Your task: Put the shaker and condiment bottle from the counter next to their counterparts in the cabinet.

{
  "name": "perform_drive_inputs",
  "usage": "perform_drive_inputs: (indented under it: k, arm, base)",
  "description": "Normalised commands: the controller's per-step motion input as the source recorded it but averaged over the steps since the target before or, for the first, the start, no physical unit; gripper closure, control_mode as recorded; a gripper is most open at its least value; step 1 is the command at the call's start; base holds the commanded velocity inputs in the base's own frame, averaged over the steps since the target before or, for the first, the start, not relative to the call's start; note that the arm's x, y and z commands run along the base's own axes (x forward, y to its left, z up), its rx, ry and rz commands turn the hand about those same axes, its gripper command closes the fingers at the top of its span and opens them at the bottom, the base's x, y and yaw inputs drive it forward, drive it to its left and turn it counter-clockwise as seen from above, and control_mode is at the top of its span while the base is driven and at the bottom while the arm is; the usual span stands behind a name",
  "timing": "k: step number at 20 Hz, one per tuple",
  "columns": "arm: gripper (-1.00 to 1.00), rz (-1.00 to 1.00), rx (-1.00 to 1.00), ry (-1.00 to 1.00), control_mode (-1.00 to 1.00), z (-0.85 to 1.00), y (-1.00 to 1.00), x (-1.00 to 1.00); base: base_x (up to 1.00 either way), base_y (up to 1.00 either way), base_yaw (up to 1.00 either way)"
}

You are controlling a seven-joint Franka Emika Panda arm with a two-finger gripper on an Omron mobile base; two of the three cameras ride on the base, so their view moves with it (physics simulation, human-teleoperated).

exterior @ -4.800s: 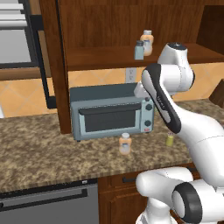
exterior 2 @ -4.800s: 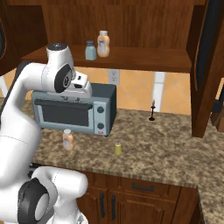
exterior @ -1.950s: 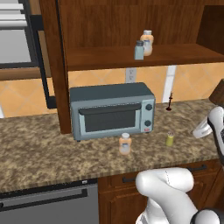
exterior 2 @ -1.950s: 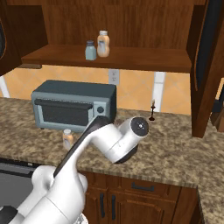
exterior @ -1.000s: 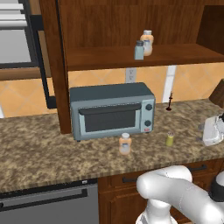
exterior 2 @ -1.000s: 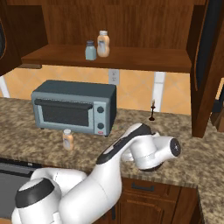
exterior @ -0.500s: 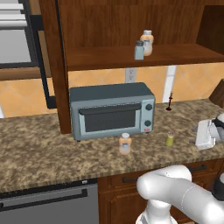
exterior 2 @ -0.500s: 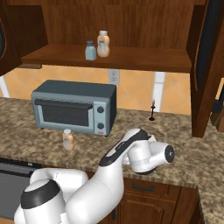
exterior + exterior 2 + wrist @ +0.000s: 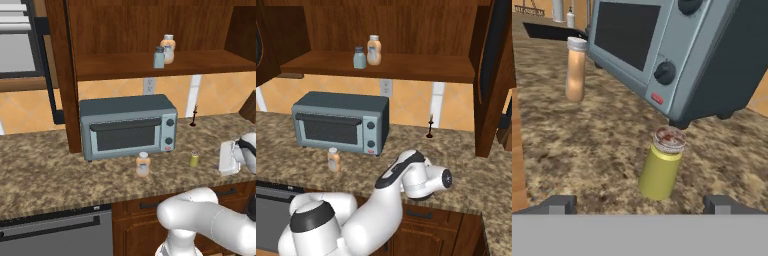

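Note:
The yellow-green shaker point(image 9: 661, 170) with its grey cap stands upright on the speckled counter point(image 9: 587, 150), just ahead of my open gripper point(image 9: 639, 204) and centred between its fingertips point(image 9: 558, 204), untouched. From the left base camera the shaker point(image 9: 194, 159) is a little left of my white hand point(image 9: 229, 157), low over the counter point(image 9: 45, 170). The orange condiment bottle point(image 9: 143, 164) point(image 9: 333, 159) point(image 9: 575, 70) stands in front of the toaster oven. On the cabinet shelf point(image 9: 125, 65) point(image 9: 406, 65) are a blue-grey shaker point(image 9: 158, 57) point(image 9: 359, 57) and an orange bottle point(image 9: 168, 48) point(image 9: 374, 50).
A grey-blue toaster oven point(image 9: 127, 127) point(image 9: 341, 127) point(image 9: 677, 55) stands on the counter right behind the shaker. A small dark candlestick-like item point(image 9: 193, 117) point(image 9: 429, 127) stands at the back wall. A dark cabinet side panel point(image 9: 488, 80) rises at the right.
My arm has swung from in front of the toaster oven down to the right end of the counter. In the last second the hand slid left toward the shaker. Shaker and bottle have not moved.

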Motion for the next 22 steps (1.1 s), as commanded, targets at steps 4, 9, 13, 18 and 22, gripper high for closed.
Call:
perform_drive_inputs:
  k: [4,9,13,18,22]
  arm:
    - [-1.00,0.06,0.00,0.00,-1.00,-0.12,-0.08,0.26]
    - [-1.00,0.05,0.00,0.00,-1.00,-0.10,-0.02,0.28]
    - [-1.00,0.04,0.00,0.00,-1.00,-0.03,0.00,0.20]
    - [-1.00,0.01,0.00,0.01,-1.00,0.00,0.00,0.02]
    - [-1.00,0.00,0.00,0.02,-1.00,-0.01,0.02,0.03]
  base:
    - [0.00,0.00,0.00]
    - [0.00,0.00,0.00]
    - [0.00,0.00,0.00]
    - [0.00,0.00,0.00]
    - [0.00,0.00,0.00]
